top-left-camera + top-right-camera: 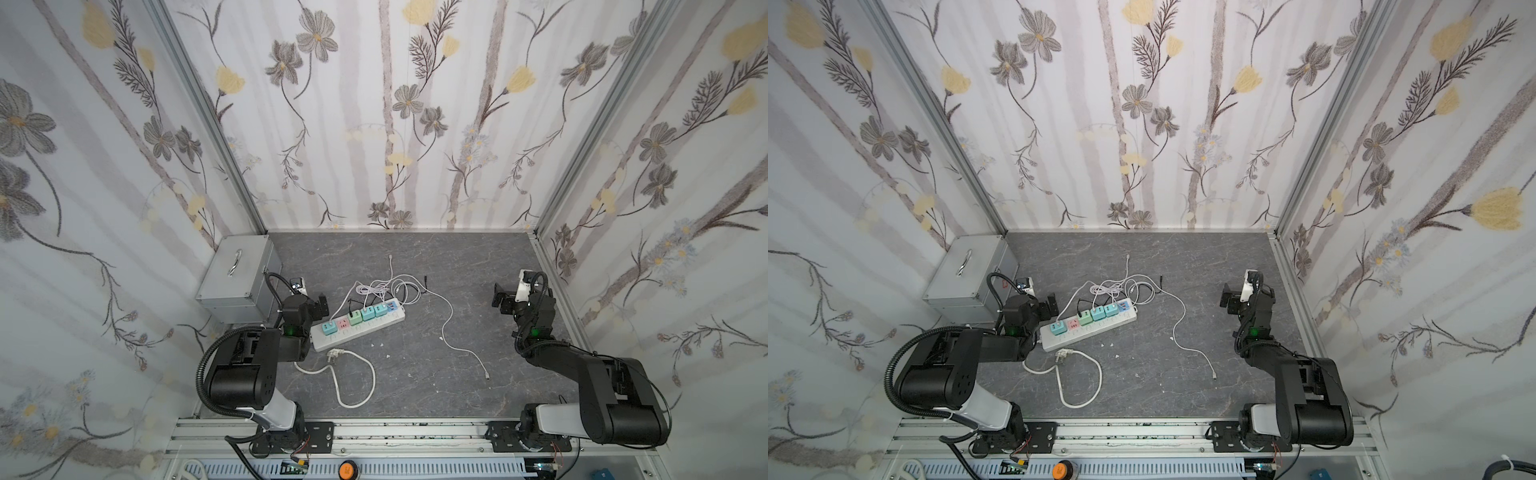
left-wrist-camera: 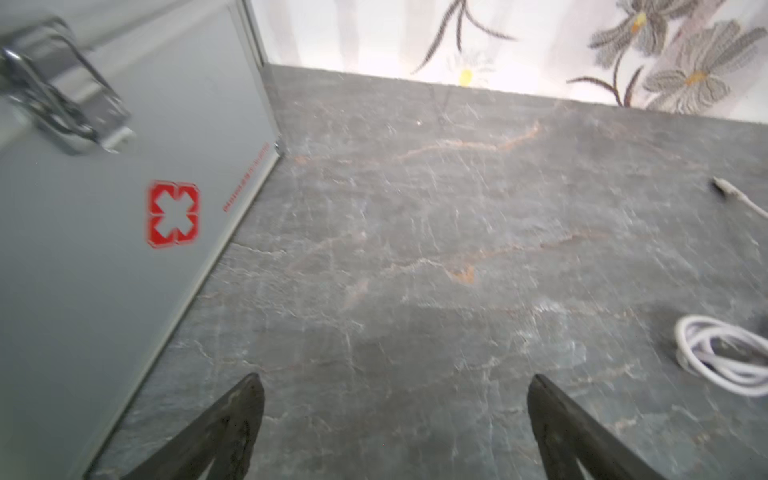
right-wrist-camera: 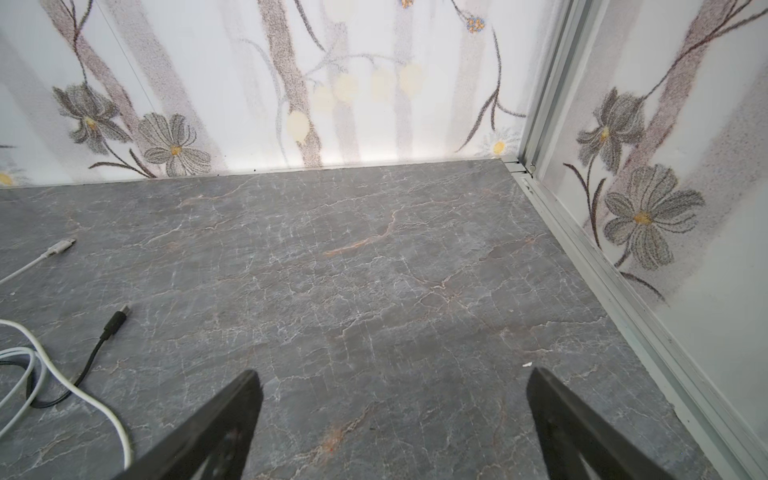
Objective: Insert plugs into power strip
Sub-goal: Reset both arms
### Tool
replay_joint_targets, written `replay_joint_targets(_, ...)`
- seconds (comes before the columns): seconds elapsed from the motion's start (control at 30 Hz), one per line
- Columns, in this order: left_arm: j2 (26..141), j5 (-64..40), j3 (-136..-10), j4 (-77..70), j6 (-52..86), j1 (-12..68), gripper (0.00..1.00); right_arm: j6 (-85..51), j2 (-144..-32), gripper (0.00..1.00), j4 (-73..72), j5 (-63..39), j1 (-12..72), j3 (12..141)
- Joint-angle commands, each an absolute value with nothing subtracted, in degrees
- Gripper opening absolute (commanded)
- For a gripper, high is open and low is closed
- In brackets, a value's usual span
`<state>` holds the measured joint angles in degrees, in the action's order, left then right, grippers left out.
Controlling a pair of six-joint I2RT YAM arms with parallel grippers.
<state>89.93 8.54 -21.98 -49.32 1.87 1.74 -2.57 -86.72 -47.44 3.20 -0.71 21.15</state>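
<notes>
The power strip (image 1: 360, 332) lies diagonally on the bench (image 1: 457, 374), left of centre in both top views. Four plugs (image 1: 368, 314) sit seated in its socket row. The pink socket (image 1: 342, 324) and the blue end socket (image 1: 393, 307) are uncovered. Thin cables (image 1: 386, 286) tangle behind the strip.

The left end effector (image 2: 395, 386) is open and empty, near the strip's left end and beside the grey metal box (image 1: 235, 276). The right end effector (image 3: 395, 382) is open and empty, well apart from the strip, over bare bench.
</notes>
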Motion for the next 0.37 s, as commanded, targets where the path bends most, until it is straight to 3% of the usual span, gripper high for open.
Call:
replay_joint_targets(0.0,89.80,11.36,-21.92,-52.68,2.09,1.76,1.00,-2.22,-86.92,0.99,-51.25,5.89,-0.55,21.07)
replay_joint_targets(0.33,90.04,11.41,-21.75,-53.30,1.99,1.76,1.00,-2.20,-87.01,0.99,-50.76,5.72,-0.45,21.36)
